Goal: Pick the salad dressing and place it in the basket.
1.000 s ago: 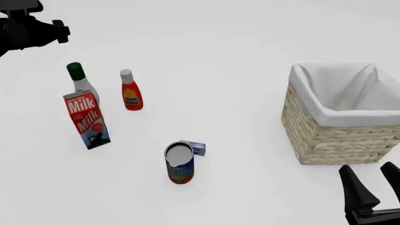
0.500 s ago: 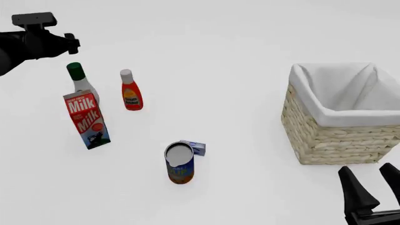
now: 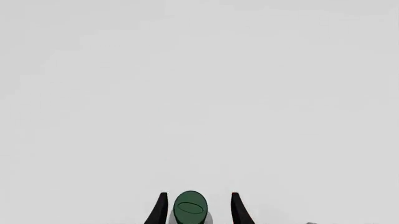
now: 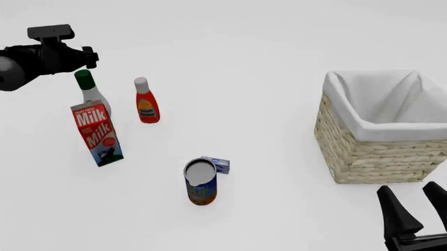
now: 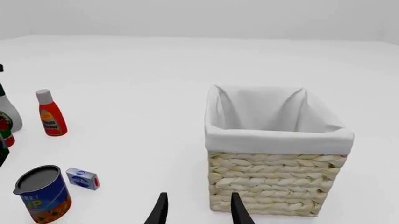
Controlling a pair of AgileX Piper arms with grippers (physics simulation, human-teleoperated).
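Here, a white rounded salad dressing bottle with a dark green cap (image 4: 89, 90) stands upright on the white desk (image 4: 244, 78), just behind a red and blue milk carton (image 4: 97, 133) and beside a small red bottle with a white cap (image 4: 145, 101). The left claw (image 3: 197, 209) hovers above it, fingers spread wide on either side of the cap, not touching. The large pale wicker basket with white cloth lining (image 4: 382, 128) sits well apart, on the right. The right claw (image 4: 417, 208) hangs spread near the basket, holding nothing.
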